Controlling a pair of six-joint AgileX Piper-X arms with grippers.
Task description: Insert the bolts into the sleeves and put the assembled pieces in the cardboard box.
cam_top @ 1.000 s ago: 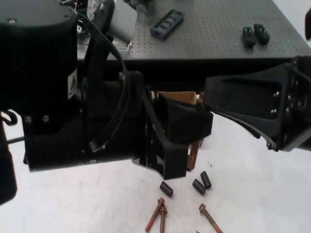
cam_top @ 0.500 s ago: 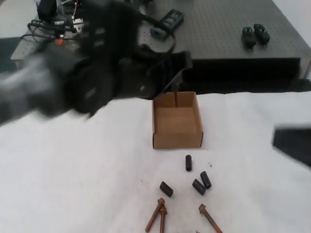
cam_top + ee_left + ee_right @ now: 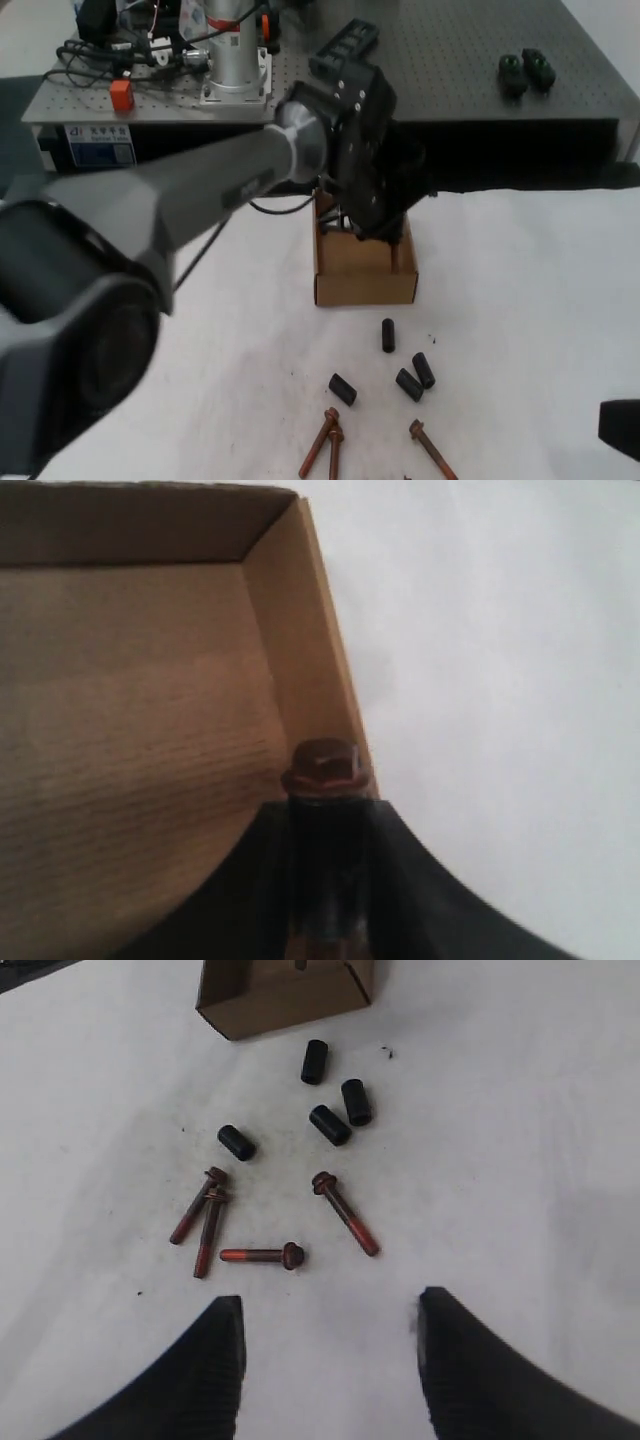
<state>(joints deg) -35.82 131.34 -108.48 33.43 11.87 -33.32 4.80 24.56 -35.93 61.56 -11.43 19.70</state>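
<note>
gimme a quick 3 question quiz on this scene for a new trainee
1. The left jaws hold a bolt over: A the box; B the floor; C a tray.
2. How many loose sleeves lie on the cloth?
3. True or false: the right jaws are shut on a sleeve.

Key: 1 A; 2 four; 3 false, they are open.
</note>
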